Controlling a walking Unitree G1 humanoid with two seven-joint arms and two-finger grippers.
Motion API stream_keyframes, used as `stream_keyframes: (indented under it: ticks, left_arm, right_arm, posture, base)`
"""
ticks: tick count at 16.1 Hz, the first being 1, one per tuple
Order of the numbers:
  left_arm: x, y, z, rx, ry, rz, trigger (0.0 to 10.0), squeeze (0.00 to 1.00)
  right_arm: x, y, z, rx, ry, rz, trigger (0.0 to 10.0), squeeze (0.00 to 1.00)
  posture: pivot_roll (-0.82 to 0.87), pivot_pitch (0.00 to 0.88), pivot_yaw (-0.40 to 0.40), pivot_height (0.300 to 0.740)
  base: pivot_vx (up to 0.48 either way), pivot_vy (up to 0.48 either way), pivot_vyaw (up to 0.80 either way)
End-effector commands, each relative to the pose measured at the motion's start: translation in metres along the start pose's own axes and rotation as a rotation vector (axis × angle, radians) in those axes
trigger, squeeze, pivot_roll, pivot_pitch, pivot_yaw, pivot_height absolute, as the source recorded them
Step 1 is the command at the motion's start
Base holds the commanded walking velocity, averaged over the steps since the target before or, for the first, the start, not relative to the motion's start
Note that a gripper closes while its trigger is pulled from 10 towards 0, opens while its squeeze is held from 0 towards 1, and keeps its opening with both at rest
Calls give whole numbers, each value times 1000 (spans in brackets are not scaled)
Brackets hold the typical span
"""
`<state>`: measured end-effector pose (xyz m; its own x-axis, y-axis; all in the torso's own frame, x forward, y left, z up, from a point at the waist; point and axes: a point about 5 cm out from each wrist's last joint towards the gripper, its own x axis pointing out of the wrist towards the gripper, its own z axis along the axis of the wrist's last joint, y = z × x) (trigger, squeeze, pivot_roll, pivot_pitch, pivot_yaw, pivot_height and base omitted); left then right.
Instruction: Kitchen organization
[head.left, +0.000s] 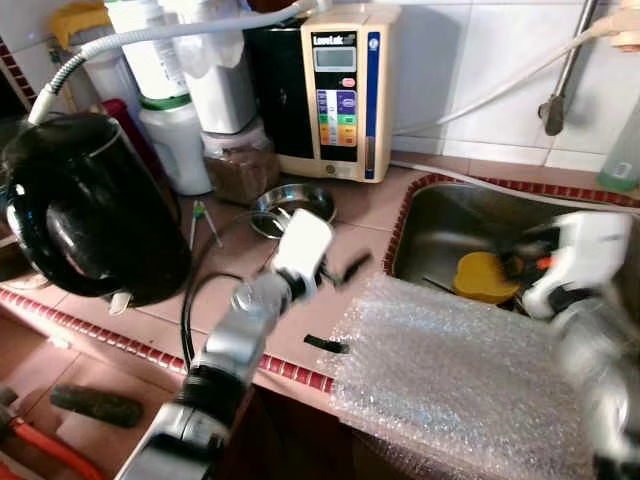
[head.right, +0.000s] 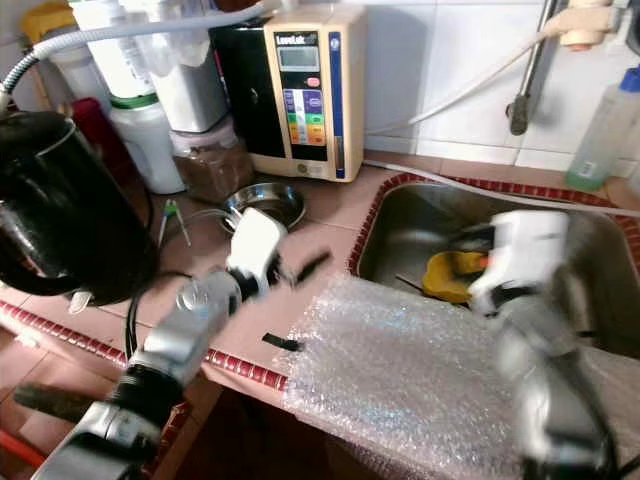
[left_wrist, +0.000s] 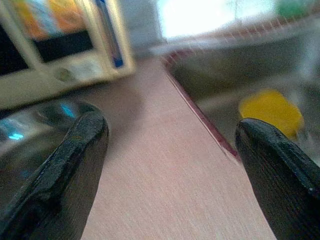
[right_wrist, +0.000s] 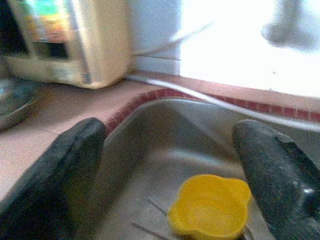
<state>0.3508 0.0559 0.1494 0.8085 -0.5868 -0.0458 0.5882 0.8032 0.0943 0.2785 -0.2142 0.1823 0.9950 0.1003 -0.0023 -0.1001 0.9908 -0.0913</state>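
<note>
Tiled table with red-edged rim, steel sink set into it on the right. In the sink: a yellow bowl, scalloped, lying on the basin floor with thin utensils beside it. Right gripper held above the sink, its fingers spread wide, gripping nothing, the bowl below and between them. Left gripper over the bare table between a steel dish and the sink rim, its fingers likewise wide apart and empty. A sheet of bubble wrap draped over the table's front edge, just before the sink. A small black object lies on the table by the wrap's left edge; what it is cannot be told. Black kettle at far left. Against the tiled wall: a cream water unit with coloured buttons, white bottles and a jar of brown contents beside it. A white hose runs along the wall over the sink.
</note>
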Motion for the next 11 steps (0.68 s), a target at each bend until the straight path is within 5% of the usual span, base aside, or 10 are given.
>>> stream_keyframes:
  ticks: [1, 4, 6, 11]
  left_arm:
    - [0, 11, 4, -31, -25, 62, 10000, 0]
    - [5, 22, 11, -81, -58, 171, 10000, 0]
    - [6, 34, -2, -137, 36, 290, 10000, 0]
    - [15, 37, -8, -358, 97, 366, 10000, 0]
  right_arm:
    - [-6, 20, 1, -41, -7, 95, 10000, 1000]
    - [-35, 55, -12, -86, 45, 281, 10000, 1000]
    - [-50, 72, -11, -52, 50, 345, 10000, 1000]
    - [-64, 90, -3, -52, 37, 449, 10000, 941]
  posture:
    - [-51, 0, 120, 740]
    - [-68, 0, 124, 740]
    - [-76, 0, 127, 740]
    - [-90, 0, 132, 740]
  base:
    - [0, 0, 0]
    - [0, 0, 0]
    - [0, 0, 0]
    - [0, 0, 0]
